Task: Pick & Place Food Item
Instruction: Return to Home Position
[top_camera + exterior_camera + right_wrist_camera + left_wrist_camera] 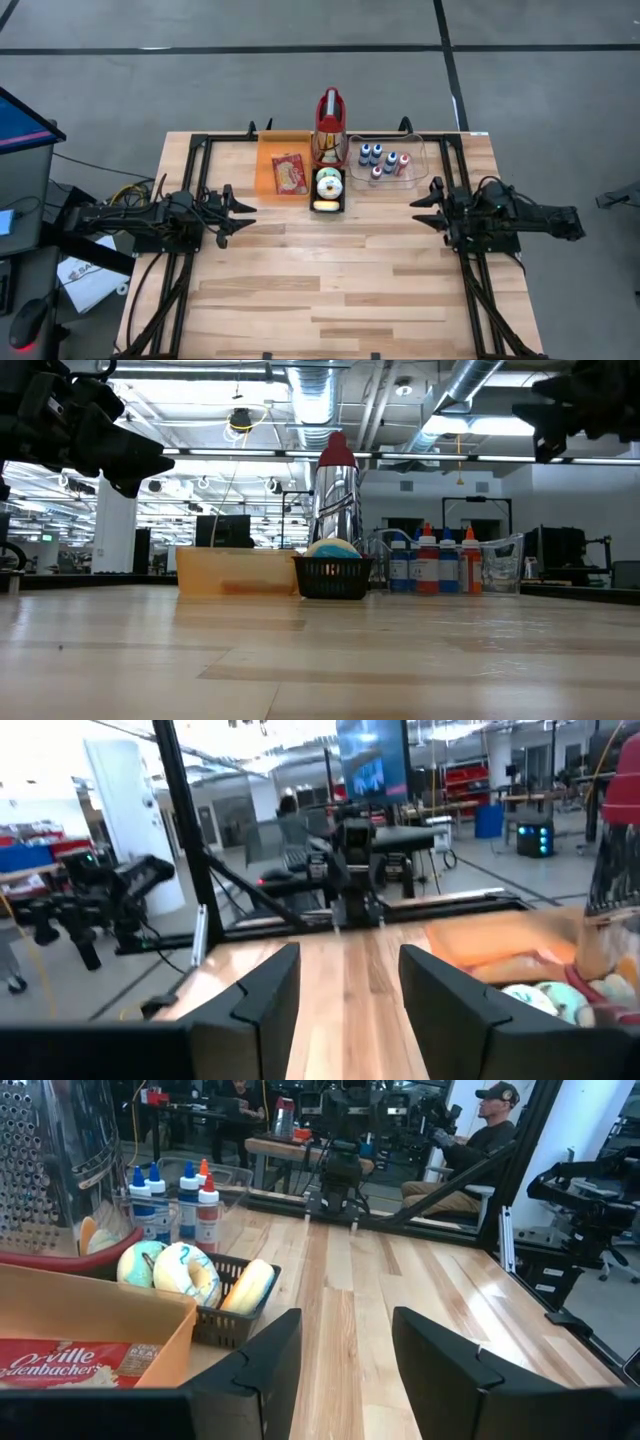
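The food item, a flat red snack packet (288, 174), lies face up inside an orange tray (268, 158) at the table's far middle; in the left wrist view the packet (70, 1363) shows in front of the tray's wall. My left gripper (243, 212) stands open at the table's left, level, pointing toward the right edge, with nothing between its fingers (345, 1365). My right gripper (422, 211) stands open at the table's right, level, pointing toward the left edge, also with nothing in it (350, 995).
Right of the tray stand a black basket (328, 188) of round discs, a red-topped metal grater (331, 125) and a clear bin (388, 158) of capped bottles. Bare wood lies between the two grippers and toward the near edge. People sit beyond the table.
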Robot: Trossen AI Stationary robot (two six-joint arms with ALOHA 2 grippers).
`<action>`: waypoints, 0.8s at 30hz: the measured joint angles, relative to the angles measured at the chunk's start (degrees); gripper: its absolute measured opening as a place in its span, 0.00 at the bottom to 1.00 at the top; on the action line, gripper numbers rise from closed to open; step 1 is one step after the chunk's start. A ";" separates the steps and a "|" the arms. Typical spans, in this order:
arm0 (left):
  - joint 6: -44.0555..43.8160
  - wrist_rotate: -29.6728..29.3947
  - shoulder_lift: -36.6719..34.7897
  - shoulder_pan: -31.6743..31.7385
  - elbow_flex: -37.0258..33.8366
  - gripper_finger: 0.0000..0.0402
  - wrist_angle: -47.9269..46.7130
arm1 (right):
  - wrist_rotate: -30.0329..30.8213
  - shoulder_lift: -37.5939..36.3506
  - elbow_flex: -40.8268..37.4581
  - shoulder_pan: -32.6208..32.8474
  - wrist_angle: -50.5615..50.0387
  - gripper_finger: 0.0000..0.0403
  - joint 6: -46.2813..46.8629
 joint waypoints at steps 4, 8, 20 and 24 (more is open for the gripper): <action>-0.01 0.01 0.00 0.00 0.00 0.38 0.15 | -0.02 -0.02 -2.40 0.02 0.29 0.41 0.27; 0.01 0.01 0.00 0.00 0.00 0.38 0.18 | 0.08 -0.02 -7.15 0.02 3.29 0.41 3.12; 0.01 -0.01 0.00 -0.02 0.00 0.38 0.14 | 0.93 -0.02 -8.61 -0.28 5.58 0.41 1.05; -0.01 0.00 0.00 -0.02 0.00 0.38 0.14 | 1.82 0.57 -8.63 -0.46 5.38 0.41 1.20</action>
